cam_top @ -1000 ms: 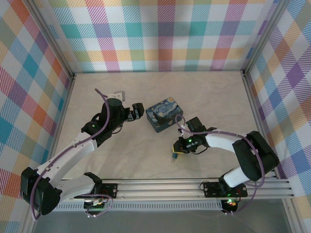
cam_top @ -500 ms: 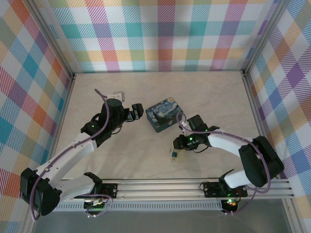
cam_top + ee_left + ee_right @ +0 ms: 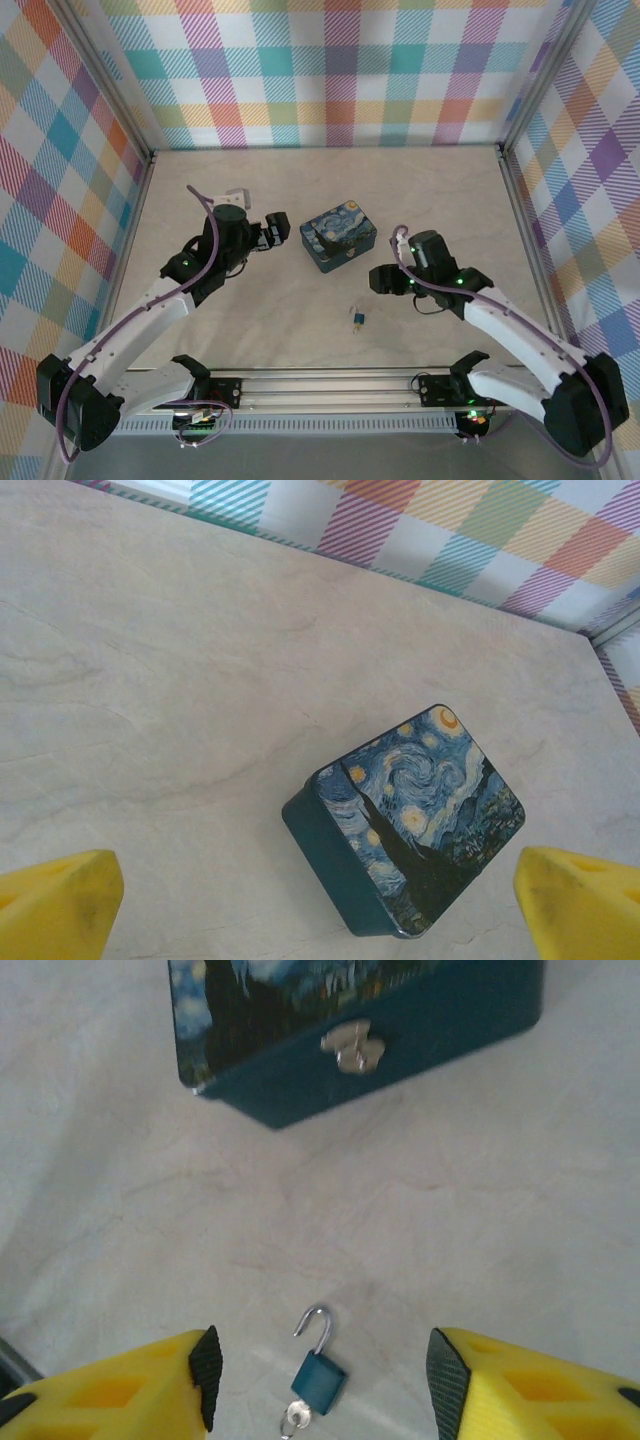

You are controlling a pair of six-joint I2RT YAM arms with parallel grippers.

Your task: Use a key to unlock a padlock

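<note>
The padlock [image 3: 321, 1381], teal-bodied, lies flat on the table with its silvery shackle swung open at one end. The key [image 3: 298, 1419] sticks in the bottom of its body, with a small ring hanging from it. My right gripper [image 3: 325, 1375] is open, its yellow fingers [image 3: 120, 1395] wide on either side of the padlock and touching nothing. From above, the padlock [image 3: 357, 318] lies left of and nearer than the right gripper [image 3: 383, 280]. My left gripper [image 3: 280, 232] is open beside the tin, its fingers [image 3: 60, 910] bare.
A dark blue starry-night tin [image 3: 339, 238] stands mid-table between the two grippers, its clasp [image 3: 352, 1046] facing the right wrist camera. Checked walls [image 3: 330, 70] enclose the table on three sides. The metal rail [image 3: 400, 385] runs along the near edge.
My right gripper has opened and drawn back to the right and up, leaving the padlock with the key lying on the table. The left arm has hardly moved.
</note>
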